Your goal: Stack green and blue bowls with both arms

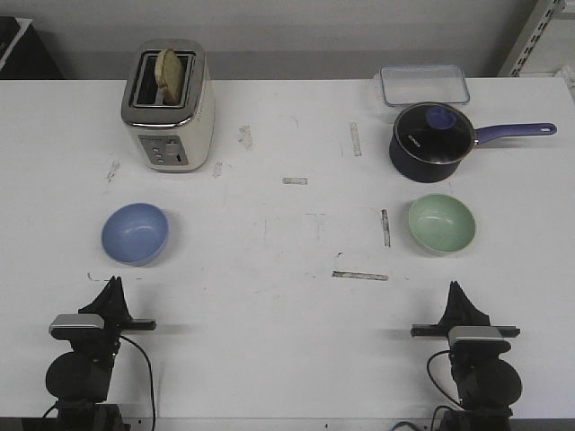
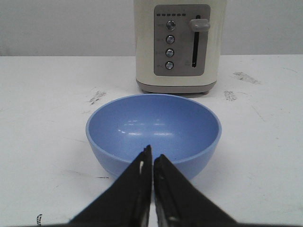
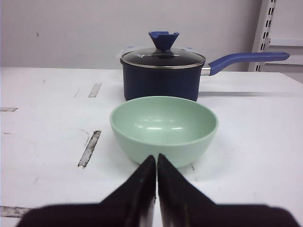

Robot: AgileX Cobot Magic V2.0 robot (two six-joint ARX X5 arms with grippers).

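**Q:** What lies on the counter (image 1: 287,269), read from left to right?

**A:** At far left the left end effector (image 1: 114,284) rests near the front edge, fingers clenched together on nothing. Just beyond it sits the blue bowl (image 1: 135,233), upright and empty, and behind that a toaster (image 1: 169,103) holding a slice of bread (image 1: 170,71). On the right side stands the green bowl (image 1: 441,224), also upright and empty, with a lidded saucepan (image 1: 432,142) close behind it and a clear storage box (image 1: 423,85) further back. The right end effector (image 1: 455,289) sits before the green bowl, likewise pressed closed and empty. The two bowls are well apart; neither is touched.

**Q:** What could go wrong from here?

**A:** Both bowls look smooth and round-walled, so a pinch on a rim may slip or tip the bowl. A closed end effector driven forward would only push a bowl: the blue bowl (image 2: 153,132) toward the toaster (image 2: 179,45), the green bowl (image 3: 164,127) into the saucepan (image 3: 163,75). The fingers must part first.

**Q:** Where is the open room?

**A:** The middle of the counter between the bowls carries only tape marks and scuffs, which suits the stacking. Behind each bowl clearance is tight, most of all at the saucepan. The saucepan's handle reaches toward the right edge.
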